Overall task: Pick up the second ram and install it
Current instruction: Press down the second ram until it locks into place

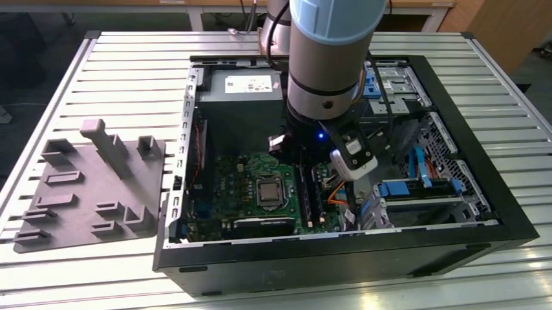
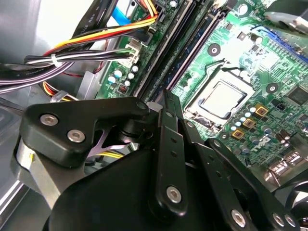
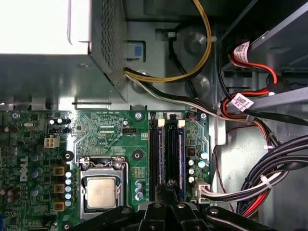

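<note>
The fingers (image 3: 169, 185) are pressed together just over the second ram (image 3: 173, 156), seated upright beside the processor (image 3: 101, 192) (white cable labels unreadable).

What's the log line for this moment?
arm: inside case | gripper: at slots, beside CPU | hold: nothing | tray: outside case, exterior view's left

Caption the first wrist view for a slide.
Gripper lowered over the RAM slots of the green motherboard, beside the CPU socket.
</note>
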You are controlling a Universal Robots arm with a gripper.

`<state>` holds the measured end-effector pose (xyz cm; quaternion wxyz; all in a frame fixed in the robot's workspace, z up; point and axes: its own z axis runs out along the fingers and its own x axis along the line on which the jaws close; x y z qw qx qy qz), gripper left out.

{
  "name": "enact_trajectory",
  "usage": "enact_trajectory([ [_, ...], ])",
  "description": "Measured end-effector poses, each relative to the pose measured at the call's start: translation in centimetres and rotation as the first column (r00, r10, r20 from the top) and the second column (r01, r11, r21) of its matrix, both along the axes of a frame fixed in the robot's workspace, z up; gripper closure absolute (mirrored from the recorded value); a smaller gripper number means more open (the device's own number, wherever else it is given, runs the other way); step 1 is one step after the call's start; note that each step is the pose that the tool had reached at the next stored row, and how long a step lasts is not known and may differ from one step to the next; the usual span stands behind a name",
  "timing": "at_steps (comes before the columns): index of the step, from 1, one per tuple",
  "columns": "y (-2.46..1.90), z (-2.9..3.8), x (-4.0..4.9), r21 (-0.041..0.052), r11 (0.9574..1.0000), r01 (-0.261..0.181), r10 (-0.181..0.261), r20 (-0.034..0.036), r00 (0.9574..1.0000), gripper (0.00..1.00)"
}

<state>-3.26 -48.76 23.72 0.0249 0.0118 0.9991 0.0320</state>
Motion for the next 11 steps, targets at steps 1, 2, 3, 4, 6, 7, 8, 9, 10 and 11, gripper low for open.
enact_trajectory([
  [1, -0.03, 0.00, 0.00, 0.0001, 1.0000, 0.000, 0.000, 0.0000, 1.0000, 0.89],
  [2, -0.06, 0.00, 0.00, 0.0001, 1.0000, 0.000, 0.000, 0.0000, 1.0000, 0.89],
  [3, -0.09, 0.00, 0.00, 0.0000, 1.0000, 0.000, 0.000, 0.0000, 1.0000, 0.89],
  [4, -0.12, 0.00, 0.00, 0.0000, 1.0000, 0.000, 0.000, 0.0000, 1.0000, 0.89],
  [6, -0.17, 0.00, 0.00, 0.0000, 1.0000, 0.000, 0.000, 0.0000, 1.0000, 0.89],
  [7, -0.20, 0.00, 0.00, 0.0000, 1.0000, 0.000, 0.000, 0.0000, 1.0000, 0.89],
  [8, -0.22, 0.00, 0.00, 0.0001, 1.0000, 0.000, 0.000, 0.0000, 1.0000, 0.89],
  [9, -0.25, 0.00, 0.00, -0.0001, 1.0000, 0.000, 0.000, 0.0000, 1.0000, 0.89],
  [10, -0.27, 0.00, 0.00, 0.0000, 1.0000, 0.000, 0.000, 0.0000, 1.0000, 0.89],
  [11, -0.30, 0.00, 0.00, 0.0000, 1.0000, 0.000, 0.000, 0.0000, 1.0000, 0.89],
])
